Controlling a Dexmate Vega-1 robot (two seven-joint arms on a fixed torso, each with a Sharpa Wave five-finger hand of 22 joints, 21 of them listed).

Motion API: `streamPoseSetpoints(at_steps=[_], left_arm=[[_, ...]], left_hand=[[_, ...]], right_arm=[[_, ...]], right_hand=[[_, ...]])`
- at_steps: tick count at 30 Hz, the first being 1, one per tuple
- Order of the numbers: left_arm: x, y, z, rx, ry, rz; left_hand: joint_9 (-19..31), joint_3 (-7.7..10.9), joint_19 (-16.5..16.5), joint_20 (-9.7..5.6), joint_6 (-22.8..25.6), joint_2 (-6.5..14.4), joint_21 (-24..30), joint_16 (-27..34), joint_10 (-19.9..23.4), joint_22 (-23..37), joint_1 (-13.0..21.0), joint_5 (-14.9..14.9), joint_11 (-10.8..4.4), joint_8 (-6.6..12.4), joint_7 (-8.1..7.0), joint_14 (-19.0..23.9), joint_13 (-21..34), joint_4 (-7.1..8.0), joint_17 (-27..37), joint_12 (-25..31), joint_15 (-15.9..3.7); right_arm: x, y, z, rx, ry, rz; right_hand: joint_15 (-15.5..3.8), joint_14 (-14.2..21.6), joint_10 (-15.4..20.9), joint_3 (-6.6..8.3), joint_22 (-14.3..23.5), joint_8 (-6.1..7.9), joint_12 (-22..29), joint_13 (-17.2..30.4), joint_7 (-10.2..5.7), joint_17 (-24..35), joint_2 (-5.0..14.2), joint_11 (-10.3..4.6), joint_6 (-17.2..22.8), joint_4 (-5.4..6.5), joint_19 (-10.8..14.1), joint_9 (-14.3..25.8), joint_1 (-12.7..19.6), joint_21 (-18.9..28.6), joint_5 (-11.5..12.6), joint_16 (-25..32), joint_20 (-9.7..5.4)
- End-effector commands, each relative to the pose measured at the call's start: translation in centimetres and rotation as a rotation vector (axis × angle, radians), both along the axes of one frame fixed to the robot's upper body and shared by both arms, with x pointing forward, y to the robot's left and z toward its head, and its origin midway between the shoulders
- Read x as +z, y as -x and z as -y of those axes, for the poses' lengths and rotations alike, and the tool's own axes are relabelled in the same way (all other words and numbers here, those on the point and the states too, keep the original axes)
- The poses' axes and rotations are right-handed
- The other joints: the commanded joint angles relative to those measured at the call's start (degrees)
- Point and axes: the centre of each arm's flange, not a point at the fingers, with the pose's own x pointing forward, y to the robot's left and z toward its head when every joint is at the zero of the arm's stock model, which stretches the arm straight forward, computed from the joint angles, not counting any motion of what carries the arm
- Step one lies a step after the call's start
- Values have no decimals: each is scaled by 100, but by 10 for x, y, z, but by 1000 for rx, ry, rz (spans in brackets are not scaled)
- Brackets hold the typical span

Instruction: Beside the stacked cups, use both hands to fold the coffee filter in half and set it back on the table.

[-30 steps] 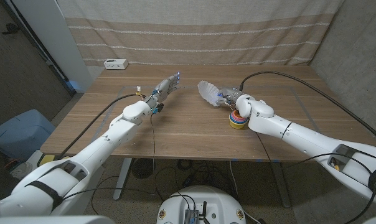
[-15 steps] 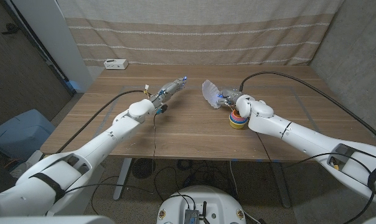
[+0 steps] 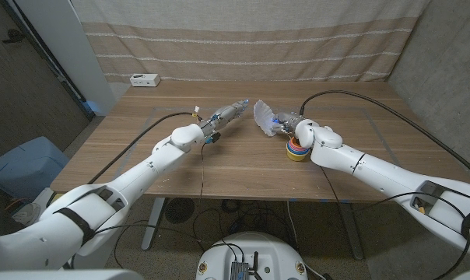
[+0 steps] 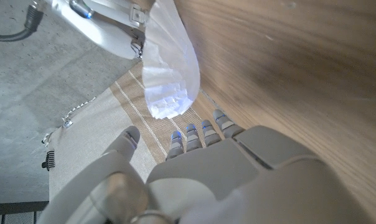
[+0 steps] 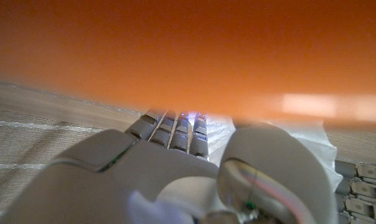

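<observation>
A white pleated coffee filter (image 3: 262, 116) stands tilted up off the table, and my right hand (image 3: 286, 124) holds it by its lower edge. The stacked cups (image 3: 298, 149), coloured yellow, red and blue, sit on the wooden table (image 3: 235, 167) just in front of that hand. My left hand (image 3: 229, 113) reaches in from the left with fingers stretched out and apart, its fingertips a short gap from the filter. The left wrist view shows the filter (image 4: 170, 70) hanging beyond my left hand's fingers (image 4: 194, 134). In the right wrist view the filter (image 5: 309, 134) sits past my right hand (image 5: 175, 155), beside a blurred orange cup (image 5: 188, 50).
A white box (image 3: 144, 78) lies at the table's far left edge. A blue bin (image 3: 25, 165) stands on the floor to the left. A striped curtain (image 3: 243, 39) hangs behind the table.
My left hand has travelled right across the table until its fingertips are close to the filter. The right hand has barely moved, staying by the cups.
</observation>
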Motion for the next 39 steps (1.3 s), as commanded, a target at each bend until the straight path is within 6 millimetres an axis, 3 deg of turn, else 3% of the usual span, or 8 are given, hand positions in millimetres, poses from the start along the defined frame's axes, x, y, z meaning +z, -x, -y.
streamPoseSetpoints(at_steps=[1, 34, 39], left_arm=[[-8, 8, 36, -130, 30, -41], [8, -2, 53, -98, -120, -31], [9, -3, 53, -115, -145, -20]], left_hand=[[16, -33, 19, 26, -117, 8, -17, 4, -73, 14, -84, 7, 16, -35, 16, -87, 20, 38, 26, -10, 7], [8, -227, -82, -48, -192, -156, -111, 14, -71, 18, -327, 53, 36, 14, 131, -125, 16, 180, 25, 1, 31], [8, -347, 31, -67, 79, -246, -107, 80, 212, 15, -466, 97, 47, 104, 115, 94, 15, 250, 15, 97, 28]], right_arm=[[-2, 3, -2, 8, 5, 1], [-1, 6, 1, 26, -18, 9], [-2, 4, 4, 24, -29, 3]], right_hand=[[-36, -28, 39, 3, 35, 26, 36, 17, 19, 9, 7, 18, 17, -5, 34, 15, 62, 46, 30, -5, -21], [-35, 17, 100, -37, 35, 48, 64, 17, 38, 12, 25, 19, 90, -9, 66, 14, 127, 57, 26, 10, -29], [-42, 16, 98, -45, 35, 46, 63, 16, 38, 12, 28, 26, 90, -9, 69, 14, 140, 57, 26, 9, -31]])
